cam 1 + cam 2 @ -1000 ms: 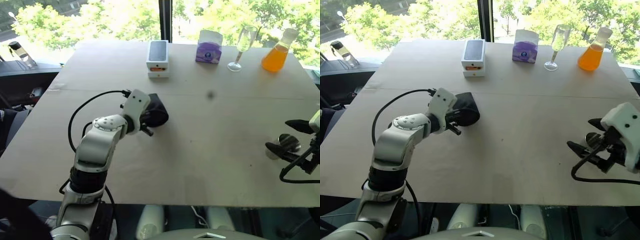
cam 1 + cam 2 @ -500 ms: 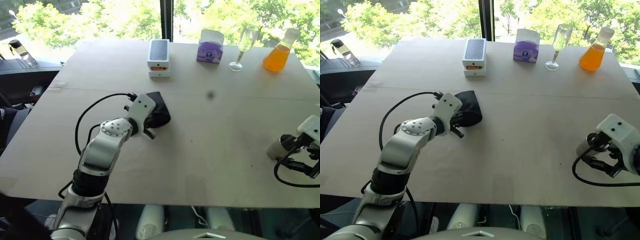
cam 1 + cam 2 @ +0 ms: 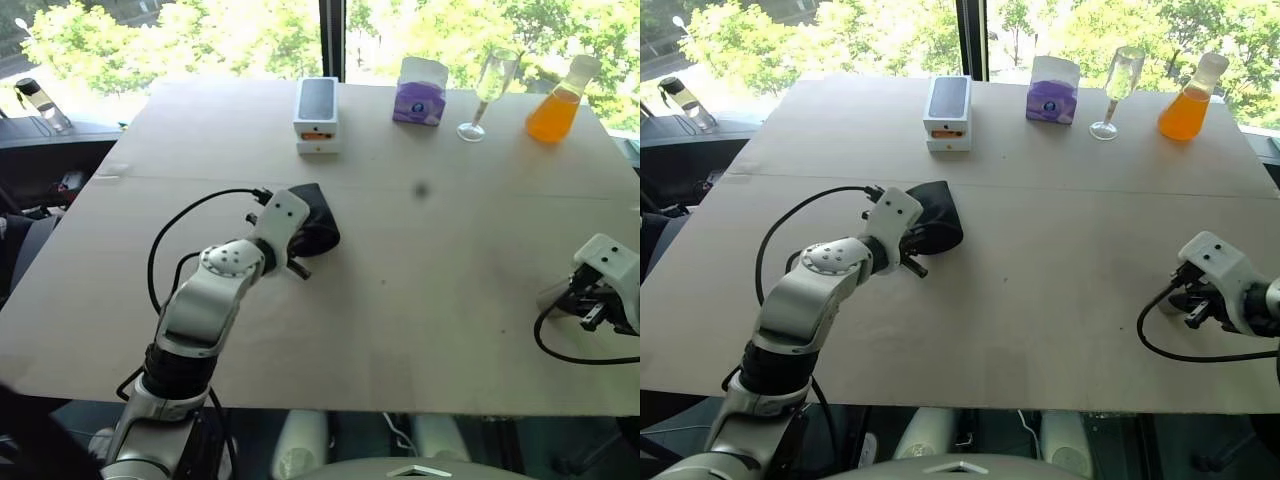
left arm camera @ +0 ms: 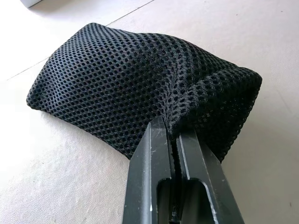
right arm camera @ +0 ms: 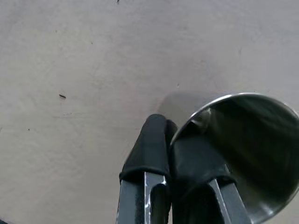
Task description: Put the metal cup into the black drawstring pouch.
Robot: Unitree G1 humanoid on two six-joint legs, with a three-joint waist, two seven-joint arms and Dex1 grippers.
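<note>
Right hand (image 5: 169, 140) pinches the metal cup (image 5: 243, 149) rim — the black mesh drawstring pouch (image 3: 312, 229), pinched by the closed left hand (image 4: 172, 140), lies far left across the counter (image 3: 430, 250).

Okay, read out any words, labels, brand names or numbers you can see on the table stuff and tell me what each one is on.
None can be read.
White phone box: a phone picture on the lid and an orange mark on the front, no legible text.
Purple tissue box: a round dark emblem, print too small to read.
Orange bottle, stemmed glass, black drawstring pouch, metal cup: no markings visible.
</note>
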